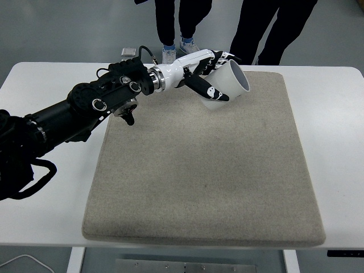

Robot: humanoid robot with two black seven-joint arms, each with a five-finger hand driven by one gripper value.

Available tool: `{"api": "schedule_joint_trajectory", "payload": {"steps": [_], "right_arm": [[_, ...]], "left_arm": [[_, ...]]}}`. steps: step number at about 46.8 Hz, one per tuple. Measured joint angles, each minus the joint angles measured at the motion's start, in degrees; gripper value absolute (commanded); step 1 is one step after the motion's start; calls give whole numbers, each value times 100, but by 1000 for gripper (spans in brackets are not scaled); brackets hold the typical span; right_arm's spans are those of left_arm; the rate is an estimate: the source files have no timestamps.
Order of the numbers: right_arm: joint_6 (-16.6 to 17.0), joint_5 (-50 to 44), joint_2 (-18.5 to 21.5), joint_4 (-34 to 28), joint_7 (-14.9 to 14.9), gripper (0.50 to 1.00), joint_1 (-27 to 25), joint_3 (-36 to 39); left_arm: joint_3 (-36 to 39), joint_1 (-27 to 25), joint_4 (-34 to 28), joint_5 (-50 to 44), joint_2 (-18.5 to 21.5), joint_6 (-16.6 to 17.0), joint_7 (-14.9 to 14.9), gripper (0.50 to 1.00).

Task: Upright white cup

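Observation:
A white cup [230,84] with a grey inside is held tilted above the far part of the beige mat [205,170], its mouth facing up and to the right. My left hand [207,74] is shut on the cup: its thumb lies across the near side and its fingers wrap the far side. The left arm [96,105] reaches in from the left edge over the table. The right arm is not in view.
The mat covers most of the white table [335,142]. A small grey object [129,53] lies at the table's far edge behind my arm. Two people's legs [182,23] stand beyond the far edge.

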Motion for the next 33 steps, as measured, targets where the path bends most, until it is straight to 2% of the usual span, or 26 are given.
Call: {"api": "schedule_joint_trajectory", "payload": {"steps": [24,33], "right_arm": [[0,0,0,3,2,930,-2,0],[0,0,0,2,0,930,-1,0]], "left_arm": [[-656,683,-36,2,635,2,-1349,514],[-687,974,-16,3,753,2,-1405,514]]}}
